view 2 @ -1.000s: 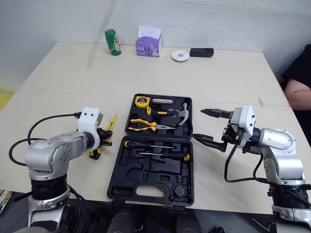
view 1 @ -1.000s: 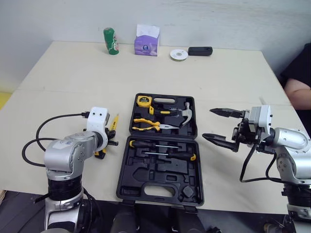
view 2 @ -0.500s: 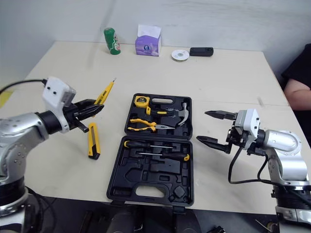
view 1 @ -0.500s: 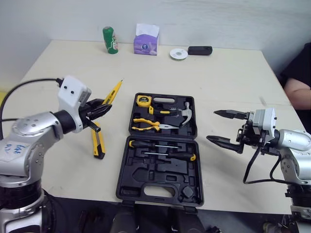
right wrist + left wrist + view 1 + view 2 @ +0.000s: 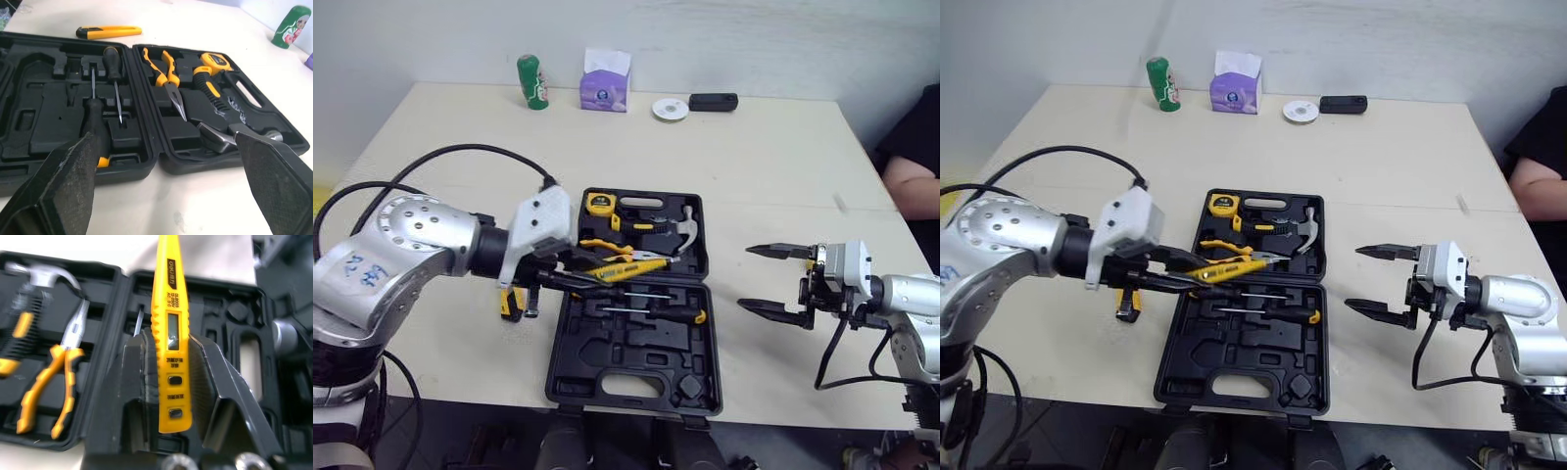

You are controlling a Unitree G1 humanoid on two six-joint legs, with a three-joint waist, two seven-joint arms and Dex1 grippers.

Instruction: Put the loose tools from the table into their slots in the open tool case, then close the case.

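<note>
Pale surface (image 5: 783,157) carries the open tool case (image 5: 636,343), lid flat. Over its middle hangs a yellow tester pen (image 5: 168,323), pinched tight in the left pincer (image 5: 171,362). It is not in a slot yet. Its hammer (image 5: 683,225), pliers (image 5: 166,73), tape measure (image 5: 600,204) and two screwdrivers (image 5: 675,313) already sit in their places. A yellow utility knife (image 5: 108,32) lies on the surface just left of the case, waiting. The right pincer (image 5: 781,279) hangs wide open and empty, right of the case. Closing comes last.

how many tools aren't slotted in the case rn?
2: yellow tester pen held in left gripper over the case; utility knife on the table left of the case.
</note>
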